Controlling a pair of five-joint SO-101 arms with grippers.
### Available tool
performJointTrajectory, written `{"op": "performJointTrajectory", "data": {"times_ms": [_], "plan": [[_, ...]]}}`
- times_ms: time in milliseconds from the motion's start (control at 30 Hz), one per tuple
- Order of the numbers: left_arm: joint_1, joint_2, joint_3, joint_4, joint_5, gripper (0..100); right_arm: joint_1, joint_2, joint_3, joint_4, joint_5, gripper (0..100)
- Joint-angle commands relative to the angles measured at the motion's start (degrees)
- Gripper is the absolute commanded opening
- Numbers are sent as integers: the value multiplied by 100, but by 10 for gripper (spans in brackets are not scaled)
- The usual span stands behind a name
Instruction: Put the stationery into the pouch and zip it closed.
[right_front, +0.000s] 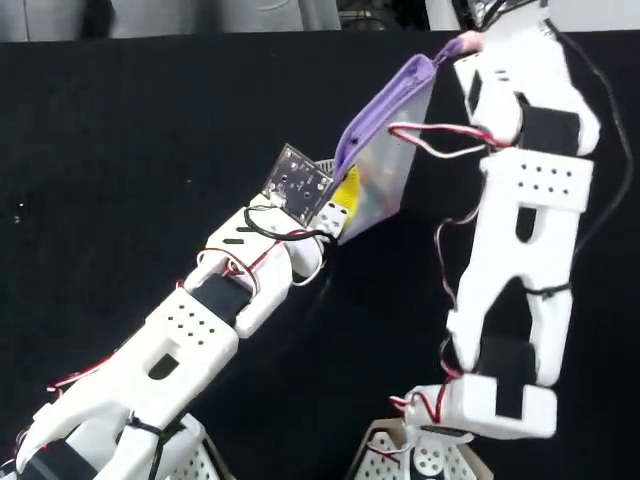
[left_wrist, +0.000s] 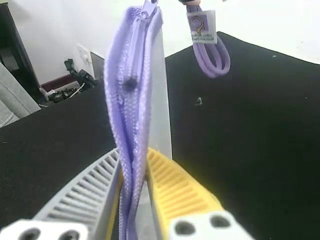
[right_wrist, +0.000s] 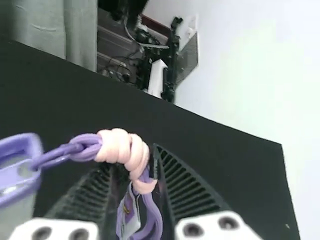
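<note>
A clear pouch (right_front: 385, 165) with a purple zipper band (right_front: 385, 95) hangs in the air between the two arms, stationery showing through its wall. My left gripper (right_front: 335, 205) is shut on the pouch's lower end; in the left wrist view the grey and yellow fingers (left_wrist: 175, 187) pinch the purple zipper band (left_wrist: 132, 105). My right gripper (right_front: 470, 45) is shut on the pouch's cord loop (right_wrist: 100, 147) with its pink knot (right_wrist: 125, 152) at the upper end. The zipper pull (left_wrist: 150, 7) sits at the far top, and the purple cord with a tag (left_wrist: 205, 37) dangles beside it.
The black table (right_front: 120, 150) spreads under both arms. The arms' bases (right_front: 420, 455) stand at the near edge. A grey curtain and a white wall lie behind the table.
</note>
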Motion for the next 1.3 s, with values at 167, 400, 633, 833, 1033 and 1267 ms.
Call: {"op": "performJointTrajectory", "data": {"times_ms": [167, 400, 633, 833, 1033, 1267], "plan": [[22, 9, 127, 97, -26, 27, 782, 1191, -2176, 281, 44, 11], [22, 9, 136, 105, -158, 27, 958, 2413, -3837, 932, 44, 11], [-40, 18, 145, 97, -9, 32, 782, 3143, -5262, 2110, 44, 11], [-66, 18, 189, 141, 633, 248, 246, 3310, -6114, 3244, 44, 11], [-321, -237, -400, 1064, 835, 219, -325, 3310, -6237, 3947, 44, 15], [-681, -1969, -576, 2101, 879, 216, -888, 3574, -6246, 4273, 44, 16]]}}
